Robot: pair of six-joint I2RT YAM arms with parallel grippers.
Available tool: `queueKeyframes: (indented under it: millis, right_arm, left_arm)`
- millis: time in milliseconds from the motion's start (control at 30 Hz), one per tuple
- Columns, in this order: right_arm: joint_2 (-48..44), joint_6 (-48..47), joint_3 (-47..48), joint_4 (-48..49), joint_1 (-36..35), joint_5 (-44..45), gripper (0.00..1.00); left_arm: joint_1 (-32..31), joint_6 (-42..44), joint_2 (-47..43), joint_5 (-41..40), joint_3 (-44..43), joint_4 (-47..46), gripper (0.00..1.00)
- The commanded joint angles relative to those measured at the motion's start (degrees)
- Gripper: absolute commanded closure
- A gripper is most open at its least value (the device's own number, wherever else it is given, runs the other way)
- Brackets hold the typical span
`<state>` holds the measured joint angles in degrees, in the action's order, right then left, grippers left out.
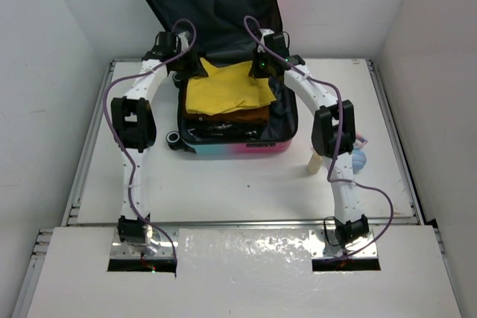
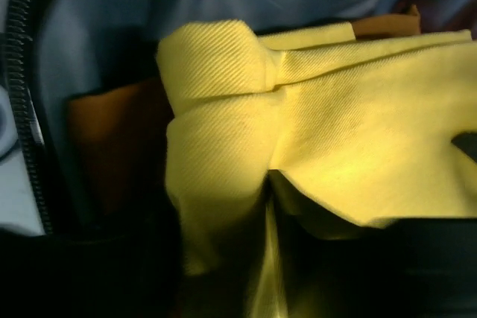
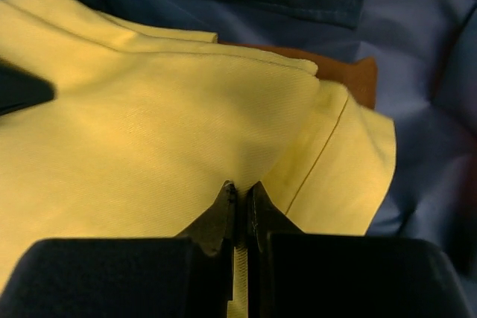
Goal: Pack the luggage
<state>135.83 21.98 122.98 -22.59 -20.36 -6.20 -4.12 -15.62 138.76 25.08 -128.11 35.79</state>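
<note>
The luggage (image 1: 231,149) lies open at the back of the table, its dark-lined lid (image 1: 216,5) standing up against the wall. A yellow cloth (image 1: 223,87) lies on top of a brown garment (image 1: 238,115) inside it. My left gripper (image 1: 195,68) is at the cloth's back left corner. In the left wrist view a thin strip of yellow cloth (image 2: 335,124) runs between the dark fingers of the left gripper (image 2: 270,258). My right gripper (image 1: 261,68) is at the back right corner. The right wrist view shows the right gripper (image 3: 240,191) shut on a pinch of yellow cloth (image 3: 164,132).
A cream bottle (image 1: 315,163) and a pale blue round thing (image 1: 359,160) lie on the table right of the luggage, beside the right arm. White walls close in the table on three sides. The suitcase zipper edge (image 2: 22,109) runs down the left of the left wrist view.
</note>
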Motion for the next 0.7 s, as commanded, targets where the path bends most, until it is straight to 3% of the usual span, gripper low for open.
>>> queueKeyframes:
  millis: [0, 33, 167, 267, 300, 333, 500, 667]
  right_arm:
    - [3.55, -2.82, 7.18, 1.06, 2.16, -0.21, 1.00]
    - [4.78, -3.95, 7.19, 1.67, 2.34, -0.39, 1.00]
    - [6.29, -8.26, 7.71, 1.68, 2.34, -0.57, 0.94]
    - [5.42, -10.11, 8.68, 0.88, 2.52, -2.24, 0.70]
    - [3.84, -10.55, 8.51, -0.34, 2.43, -2.42, 0.45]
    - [3.83, -10.90, 8.16, -0.70, 2.52, -2.42, 0.36]
    - [-10.82, -10.03, -3.49, 0.17, 2.34, 0.13, 0.29]
    - [-27.00, -8.44, -22.40, 7.02, -1.60, 0.48, 0.29]
  left_arm:
    - [2.54, 2.25, -0.51, -7.33, -0.99, -3.10, 0.49]
    - [2.54, 2.34, -0.33, -7.41, -1.95, -2.05, 0.30]
    - [2.45, 2.17, -3.39, -6.62, -2.05, -0.37, 0.02]
    - [2.01, 2.61, -10.40, -11.34, 0.40, -0.72, 0.00]
    - [1.92, 2.52, -12.27, -14.94, 0.67, -0.03, 0.00]
    - [1.75, 2.52, -13.76, -14.97, 0.59, 0.42, 0.00]
    - [0.17, 0.68, -24.92, -24.82, 2.32, 4.47, 0.00]
    - [-7.38, -0.99, -38.55, -24.73, 21.57, -3.52, 0.01]
